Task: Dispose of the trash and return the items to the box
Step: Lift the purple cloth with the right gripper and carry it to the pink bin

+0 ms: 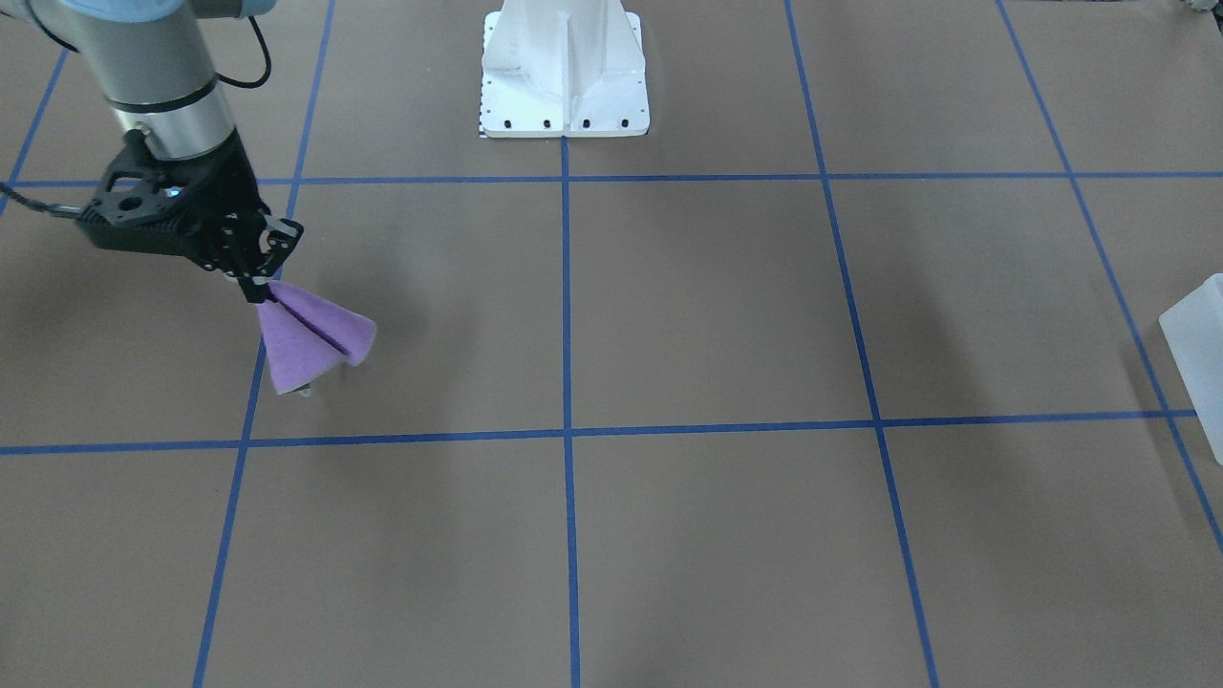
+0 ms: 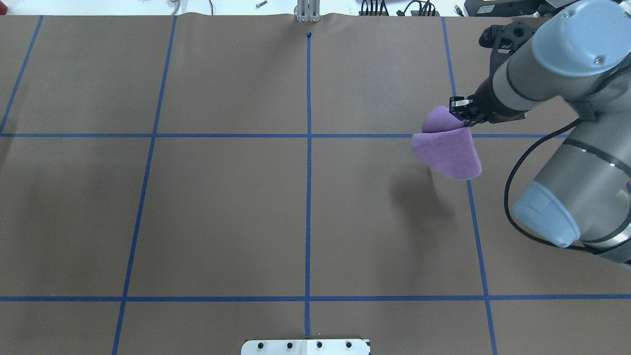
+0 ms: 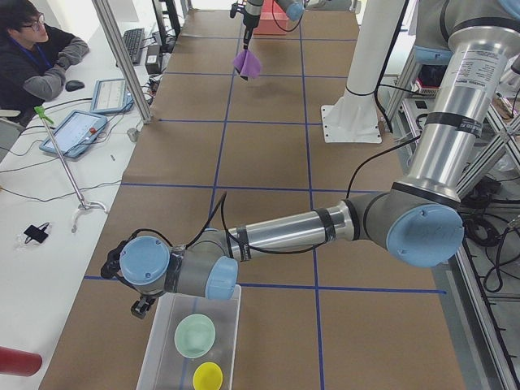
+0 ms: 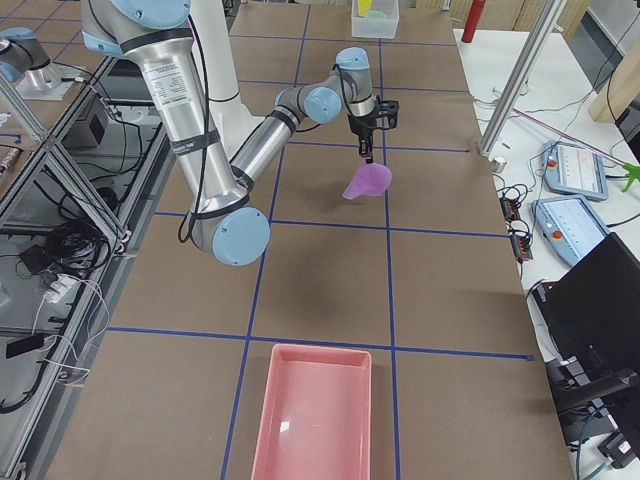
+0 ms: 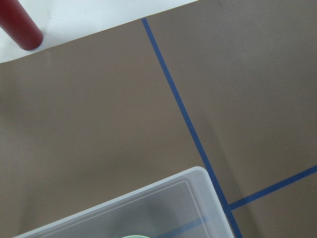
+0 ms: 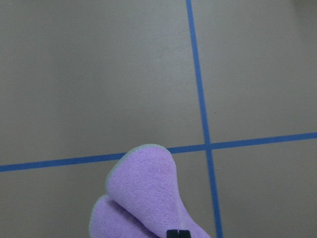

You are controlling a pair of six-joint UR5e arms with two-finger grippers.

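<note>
While raised above table | right claw pinches folded purple cloth

Bottom edge cuts frosted translucent white plastic box; pale mint-green round bowl only a sliver. Left pincer mostly hidden behind wrist, grip unclear. Purple cloth cropped below.

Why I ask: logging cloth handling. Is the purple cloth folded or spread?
Folded: the cloth hangs doubled from the right gripper, two flaps showing.
</note>
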